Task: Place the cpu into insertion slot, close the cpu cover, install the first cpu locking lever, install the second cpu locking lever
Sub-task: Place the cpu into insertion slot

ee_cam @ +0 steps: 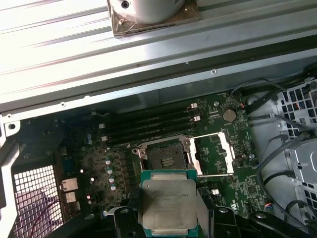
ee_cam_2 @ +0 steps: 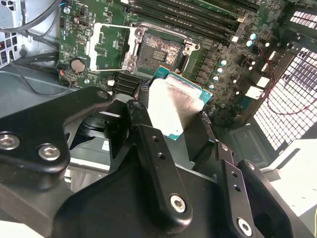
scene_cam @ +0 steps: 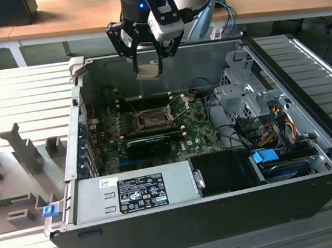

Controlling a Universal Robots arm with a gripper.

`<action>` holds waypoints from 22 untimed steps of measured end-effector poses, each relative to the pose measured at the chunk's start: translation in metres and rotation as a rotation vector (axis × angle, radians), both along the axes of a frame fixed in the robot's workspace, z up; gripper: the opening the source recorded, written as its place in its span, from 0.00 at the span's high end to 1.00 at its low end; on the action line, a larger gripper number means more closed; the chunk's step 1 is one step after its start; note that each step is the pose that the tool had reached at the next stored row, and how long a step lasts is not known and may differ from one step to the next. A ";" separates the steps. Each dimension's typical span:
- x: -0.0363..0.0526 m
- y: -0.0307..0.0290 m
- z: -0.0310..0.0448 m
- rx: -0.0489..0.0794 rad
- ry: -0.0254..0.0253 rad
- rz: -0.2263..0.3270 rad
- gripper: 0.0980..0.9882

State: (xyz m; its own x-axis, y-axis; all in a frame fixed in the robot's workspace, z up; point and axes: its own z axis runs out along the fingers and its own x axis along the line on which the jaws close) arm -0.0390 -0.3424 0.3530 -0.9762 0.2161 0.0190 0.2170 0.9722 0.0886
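You have the cpu [ee_cam: 168,202] in the end effector [ee_cam: 168,220], which is closed on the chip's two opposite edges, silvery face toward the first wrist camera. The chip is in the air, well apart from the insertion slot [ee_cam: 167,157] and not seated.

Progress, as a judgement: step one is under way and nothing is finished. The slot is empty, its dark pin field bare. The cpu cover [ee_cam: 213,154] is flipped open to the side of the slot, so closing is not done. The levers are too thin to tell how they stand; with the cover open they can't be locked.

View differences: the exterior view gives height. There the cpu [scene_cam: 148,71] hangs under the end effector [scene_cam: 148,65] about level with the open computer case's [scene_cam: 166,222] rim, high over the slot [scene_cam: 153,121] and the green motherboard [scene_cam: 198,135]. The second wrist view shows the grip close up: black fingers [ee_cam_2: 143,124] pinching the cpu [ee_cam_2: 173,106], with the slot [ee_cam_2: 161,52] and cover [ee_cam_2: 111,47] beyond. The first wrist view looks down on the slot beside the long memory slots [ee_cam: 148,124].
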 end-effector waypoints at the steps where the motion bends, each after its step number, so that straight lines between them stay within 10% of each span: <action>1: 0.0000 0.0000 -0.0001 0.000 0.0000 0.000 0.52; 22: 0.0000 0.0000 -0.0029 0.000 0.0000 -0.023 0.52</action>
State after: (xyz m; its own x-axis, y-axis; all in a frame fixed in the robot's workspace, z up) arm -0.0389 -0.3424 0.3501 -0.9709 0.2388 0.0190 0.2395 0.9668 0.0885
